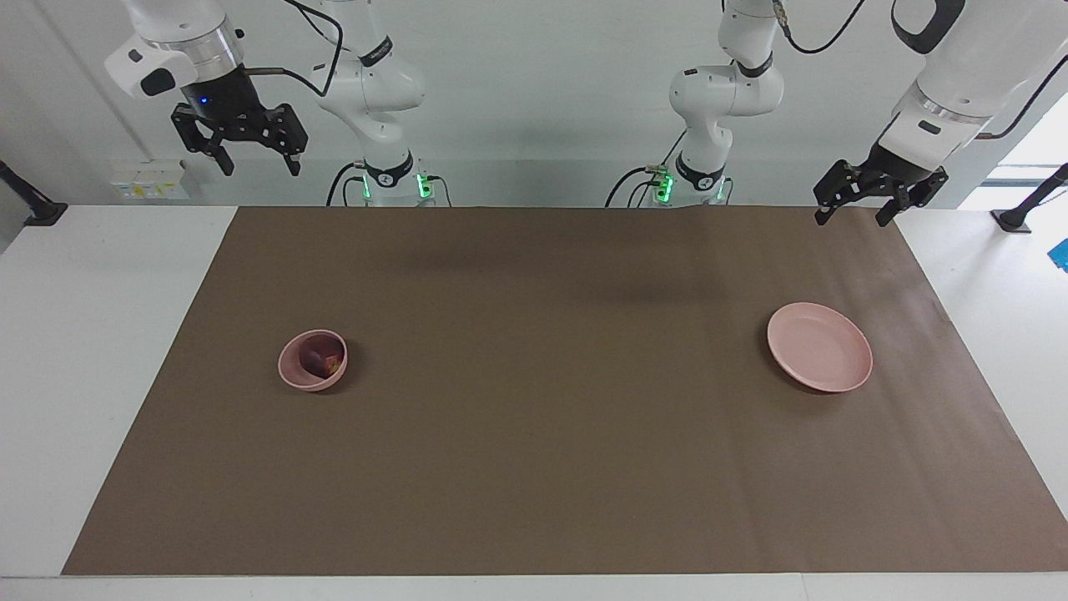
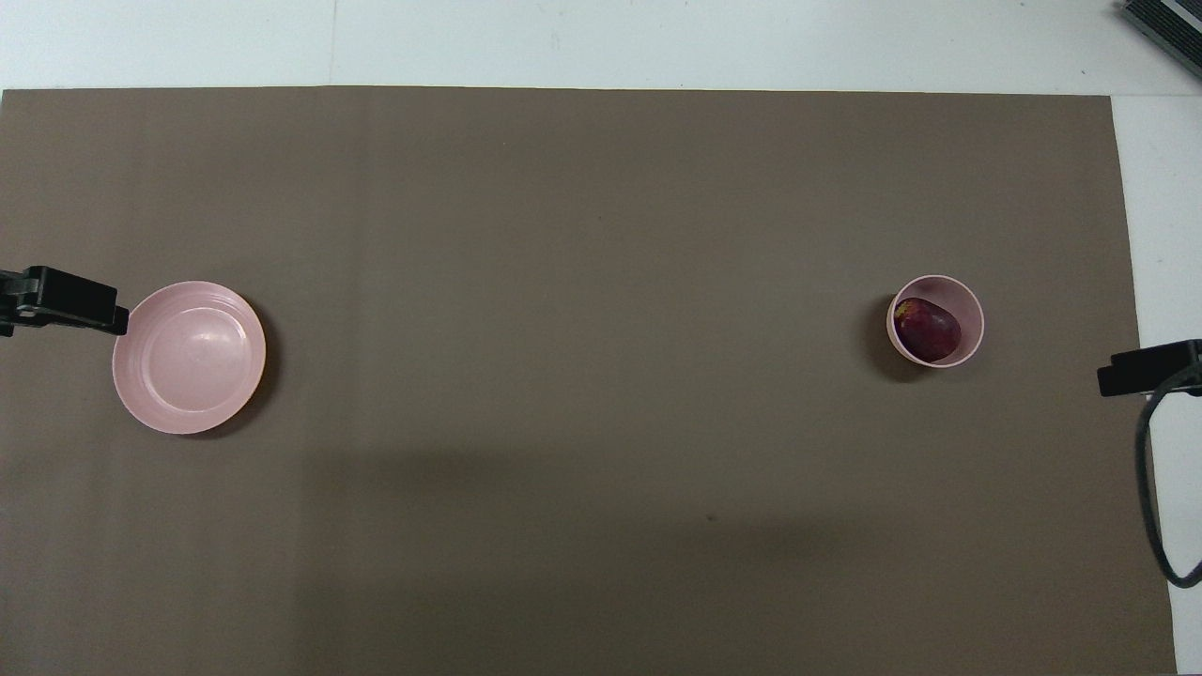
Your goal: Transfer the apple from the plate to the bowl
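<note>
The dark red apple (image 1: 321, 361) (image 2: 927, 329) lies inside the small deep pink bowl (image 1: 294, 373) (image 2: 972, 314), toward the right arm's end of the brown mat. Toward the left arm's end sits the flat pink plate (image 1: 820, 346) (image 2: 189, 357), with nothing on it. My left gripper (image 1: 852, 219) hangs open and empty over its own end of the mat, apart from the plate. High over the white table at its own end, my right gripper (image 1: 259, 167) is open and empty. The overhead view shows only one fingertip of each.
A brown mat (image 1: 534, 434) covers most of the white table (image 1: 92, 334). A black cable (image 2: 1148, 488) loops down from the right arm over the mat's edge. A dark grey object (image 2: 1164, 23) pokes in at the table corner farthest from the robots.
</note>
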`<state>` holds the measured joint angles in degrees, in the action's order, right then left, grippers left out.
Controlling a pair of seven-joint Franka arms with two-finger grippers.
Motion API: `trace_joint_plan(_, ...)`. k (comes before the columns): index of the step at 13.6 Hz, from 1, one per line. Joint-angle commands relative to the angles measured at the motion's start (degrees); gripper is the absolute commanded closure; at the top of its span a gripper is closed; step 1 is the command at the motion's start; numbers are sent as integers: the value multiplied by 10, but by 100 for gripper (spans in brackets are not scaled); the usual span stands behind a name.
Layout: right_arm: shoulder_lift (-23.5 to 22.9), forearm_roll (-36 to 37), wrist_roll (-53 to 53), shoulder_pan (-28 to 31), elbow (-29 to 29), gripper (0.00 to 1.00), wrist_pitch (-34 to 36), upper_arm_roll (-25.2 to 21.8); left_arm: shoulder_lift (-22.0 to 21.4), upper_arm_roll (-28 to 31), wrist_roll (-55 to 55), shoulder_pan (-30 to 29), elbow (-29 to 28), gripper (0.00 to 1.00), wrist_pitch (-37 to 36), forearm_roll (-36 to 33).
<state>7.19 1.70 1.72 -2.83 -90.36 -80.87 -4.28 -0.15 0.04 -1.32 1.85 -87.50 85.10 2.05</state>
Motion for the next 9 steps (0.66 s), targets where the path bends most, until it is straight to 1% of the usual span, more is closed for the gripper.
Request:
trace_joint_plan(1, 14, 11, 14, 5, -18, 0, -14, 2, -4, -3, -8, -8, 4, 0, -9, 8)
trace_joint_plan(9, 12, 9, 17, 12, -15, 0, -13, 2, -3, -3, -8, -8, 4, 0, -9, 8)
